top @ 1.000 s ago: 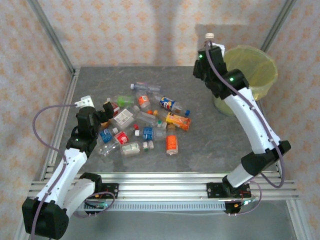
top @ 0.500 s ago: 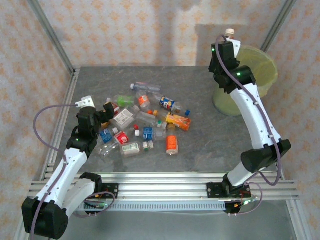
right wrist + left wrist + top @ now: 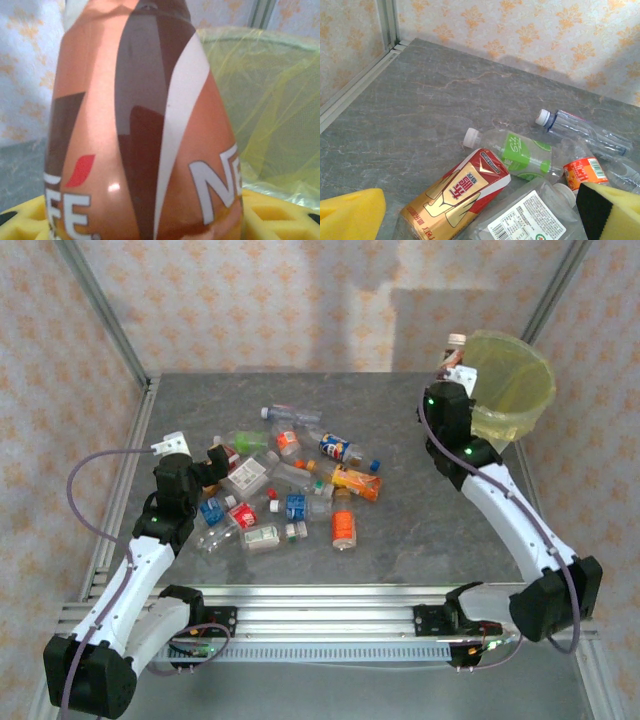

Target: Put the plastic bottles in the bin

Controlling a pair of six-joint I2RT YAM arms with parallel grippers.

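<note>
Gripping a brown-and-orange labelled bottle (image 3: 140, 125) upright, the right gripper (image 3: 453, 368) is seen at the rim of the bin (image 3: 520, 422), jaws half closed on it. The left gripper (image 3: 213, 462) is held wide open over the plastic bottles (image 3: 300, 495) heaped on the table (image 3: 420, 530)

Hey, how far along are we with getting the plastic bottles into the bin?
Done: hard to say, since nothing can be made out inside the bin from above. In hand: the right gripper is shut on a brown-labelled bottle, held by the bin's rim and not yet dropped. Left: a pile of bottles lies on the table, and the open left gripper hovers at its left edge, empty.
</note>
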